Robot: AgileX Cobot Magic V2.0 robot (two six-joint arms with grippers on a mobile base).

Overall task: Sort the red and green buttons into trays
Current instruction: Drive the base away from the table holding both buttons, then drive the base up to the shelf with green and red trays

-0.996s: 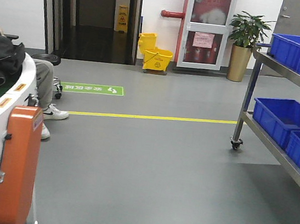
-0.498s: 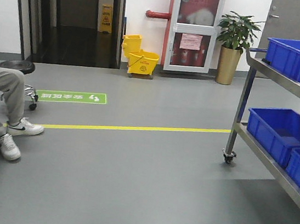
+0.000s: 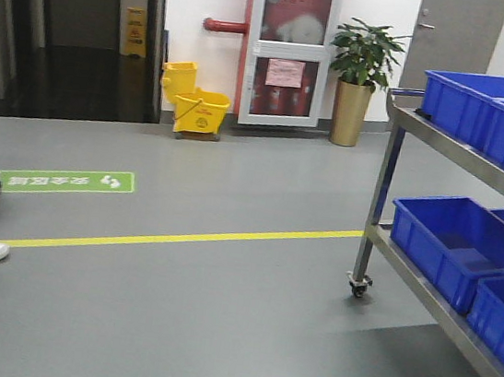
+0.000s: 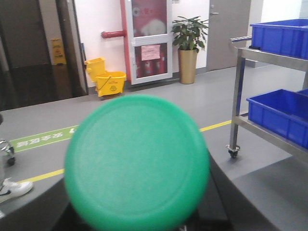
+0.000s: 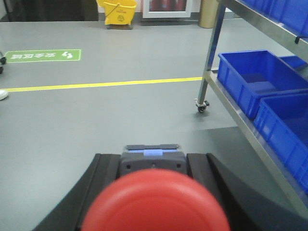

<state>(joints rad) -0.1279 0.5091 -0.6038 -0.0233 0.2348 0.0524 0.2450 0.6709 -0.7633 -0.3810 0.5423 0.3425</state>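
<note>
At the left wrist: the green button (image 4: pixel 137 161) fills the middle of the view, its domed cap turned to the lens and blurred by nearness. Its body is hidden behind the cap.
Left gripper (image 4: pixel 137 185): dark fingers (image 4: pixel 217 192) show at 4 and 8 o'clock of the cap. The contact itself is hidden, but the button rides well above the floor, so they are judged clamped on it.
Right gripper (image 5: pixel 153 161): fingers (image 5: pixel 102 178) are closed on the dark body of the red button (image 5: pixel 154 204), one touching each flank. The red cap sits at 6 o'clock of that view.
Surroundings: the front view shows grey floor (image 3: pixel 216 323) crossed by a yellow line (image 3: pixel 181 235). A steel cart (image 3: pixel 381 196) with blue crates (image 3: pixel 454 238) stands at 3 o'clock, a mop bucket (image 3: pixel 193 106) at 11 o'clock and a plant (image 3: pixel 362 54) at 1 o'clock.
Trays: neither the red nor the green one appears in any view.
Step in hand: judged as carrying, with one button per arm, both picked and neither placed.
Next move: it calls for the trays to come into view first. The left arm then lowers green into the green tray and the right arm lowers red into the red one, each releasing only inside the rim.
</note>
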